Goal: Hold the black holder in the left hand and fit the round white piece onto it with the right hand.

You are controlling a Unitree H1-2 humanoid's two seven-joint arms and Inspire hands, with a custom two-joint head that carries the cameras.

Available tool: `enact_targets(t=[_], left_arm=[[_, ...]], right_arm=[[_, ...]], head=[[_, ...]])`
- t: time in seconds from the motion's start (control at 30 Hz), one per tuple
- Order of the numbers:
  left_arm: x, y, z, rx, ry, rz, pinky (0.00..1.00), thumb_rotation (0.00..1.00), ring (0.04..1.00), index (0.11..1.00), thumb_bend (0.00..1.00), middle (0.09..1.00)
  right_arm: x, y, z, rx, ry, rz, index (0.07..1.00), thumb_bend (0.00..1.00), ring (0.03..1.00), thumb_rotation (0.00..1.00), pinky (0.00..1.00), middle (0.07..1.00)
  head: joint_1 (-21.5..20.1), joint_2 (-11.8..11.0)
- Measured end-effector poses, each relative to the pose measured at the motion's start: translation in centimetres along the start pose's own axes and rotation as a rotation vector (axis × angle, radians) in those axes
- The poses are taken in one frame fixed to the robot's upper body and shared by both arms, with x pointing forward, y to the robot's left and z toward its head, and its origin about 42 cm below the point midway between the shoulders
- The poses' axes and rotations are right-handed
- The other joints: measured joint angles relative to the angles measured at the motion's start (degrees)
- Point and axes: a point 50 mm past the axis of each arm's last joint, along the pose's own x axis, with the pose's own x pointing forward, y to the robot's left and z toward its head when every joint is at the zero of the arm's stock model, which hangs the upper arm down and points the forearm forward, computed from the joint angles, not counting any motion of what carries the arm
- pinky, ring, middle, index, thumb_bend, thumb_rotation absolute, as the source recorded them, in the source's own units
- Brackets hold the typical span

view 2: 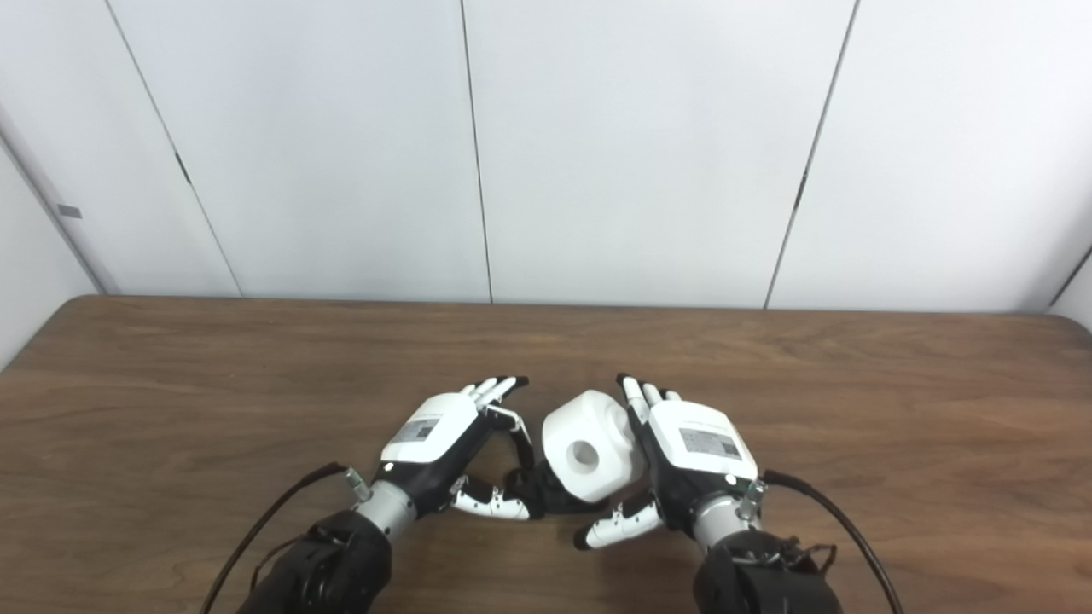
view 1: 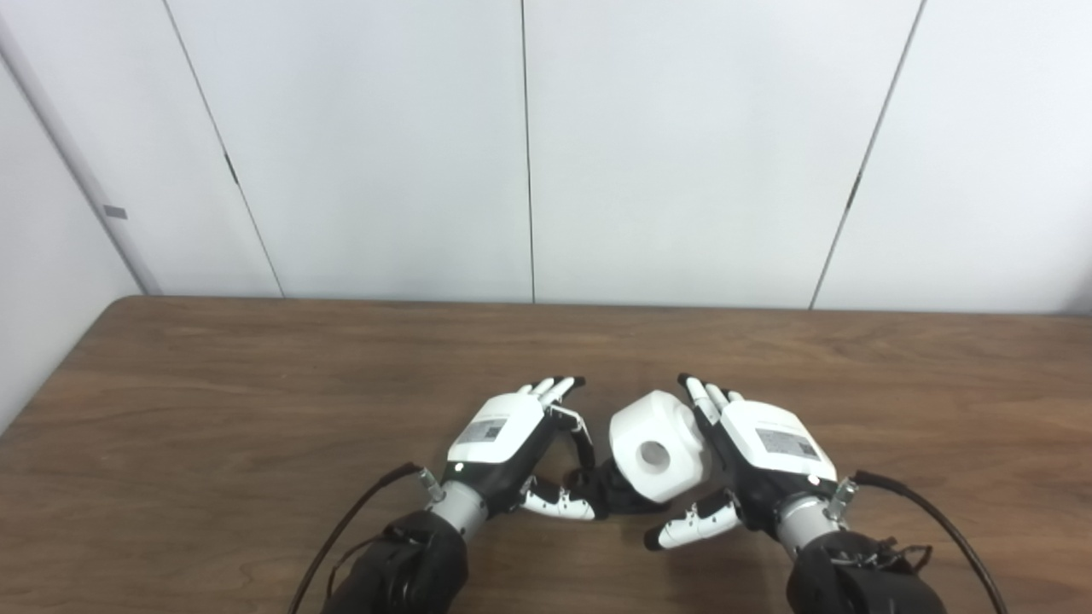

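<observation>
Roll of white tape (view 1: pixel 657 458), core hole facing camera, sits over black holder (view 1: pixel 616 497), mostly hidden beneath. Right hand (view 1: pixel 759 460) cups roll's right side, presumably seating it; left hand (view 1: pixel 512 448) pinches holder just left, steadying it.

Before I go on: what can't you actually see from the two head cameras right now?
- Black holder: mostly hidden by the white piece in both views; seating unclear.
- Right hand: its back hides contact with the white piece.
- Left hand: grip on the holder unclear.
</observation>
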Motion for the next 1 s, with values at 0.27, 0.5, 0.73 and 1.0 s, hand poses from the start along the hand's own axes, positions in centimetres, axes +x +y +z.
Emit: enact_targets(t=[0.27, 0.5, 0.73, 1.0], left_arm=[[0.0, 0.2, -0.3, -0.011, 0.009, 0.003, 1.00, 0.07, 1.000, 0.488, 0.52, 0.982], [0.0, 0.2, -0.3, -0.012, 0.012, 0.003, 1.00, 0.06, 1.000, 0.488, 0.52, 0.983], [0.0, 0.1, -0.3, -0.013, 0.014, 0.003, 1.00, 0.06, 1.000, 0.488, 0.52, 0.982], [0.0, 0.0, -0.2, -0.016, 0.014, 0.005, 1.00, 0.06, 1.000, 0.488, 0.52, 0.981]], right_arm=[[0.0, 0.1, 0.0, 0.008, 0.001, 0.002, 1.000, 1.00, 1.000, 0.41, 0.65, 1.000], [0.0, 0.1, 0.0, 0.016, -0.007, 0.004, 1.000, 1.00, 1.000, 0.41, 0.65, 1.000], [0.0, -0.1, -0.1, 0.013, -0.017, 0.003, 1.000, 1.00, 1.000, 0.40, 0.65, 1.000], [0.1, -0.8, 1.0, 0.004, -0.060, -0.010, 1.000, 1.00, 1.000, 0.40, 0.67, 1.000]], head=[[0.0, -0.1], [0.3, -0.3], [0.4, -0.3], [0.7, -0.4]])
